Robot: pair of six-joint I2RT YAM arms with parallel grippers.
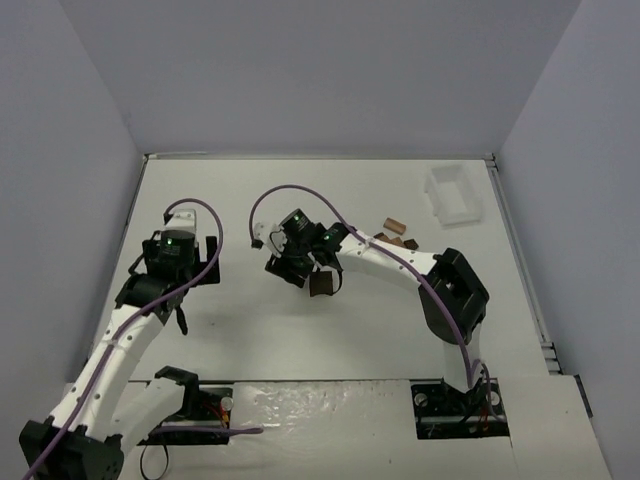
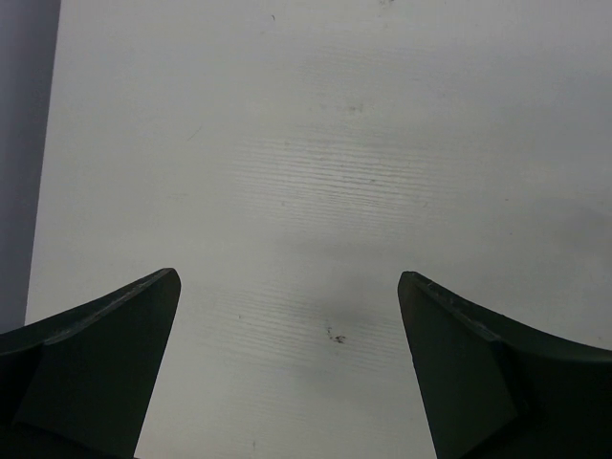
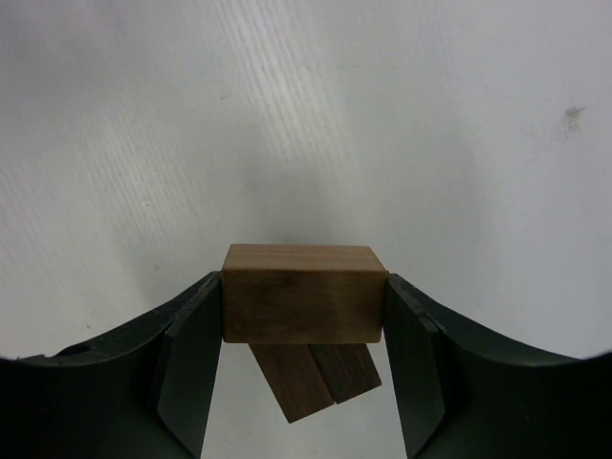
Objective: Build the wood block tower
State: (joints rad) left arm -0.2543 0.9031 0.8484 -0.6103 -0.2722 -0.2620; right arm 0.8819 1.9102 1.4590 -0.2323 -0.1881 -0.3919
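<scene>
My right gripper (image 3: pixel 304 316) is shut on a brown wood block (image 3: pixel 304 292), gripping its two ends. Under that block, two dark brown blocks (image 3: pixel 320 378) lie side by side on the table, turned at an angle to it; I cannot tell whether the held block touches them. In the top view the right gripper (image 1: pixel 320 278) and its block (image 1: pixel 322 286) are near the table's middle. My left gripper (image 2: pixel 289 287) is open and empty over bare table, at the left in the top view (image 1: pixel 178 290).
Several loose wood blocks (image 1: pixel 395 232) lie to the right of the right gripper. A white tray (image 1: pixel 452 193) stands at the back right. The left wall (image 2: pixel 24 143) is close to the left gripper.
</scene>
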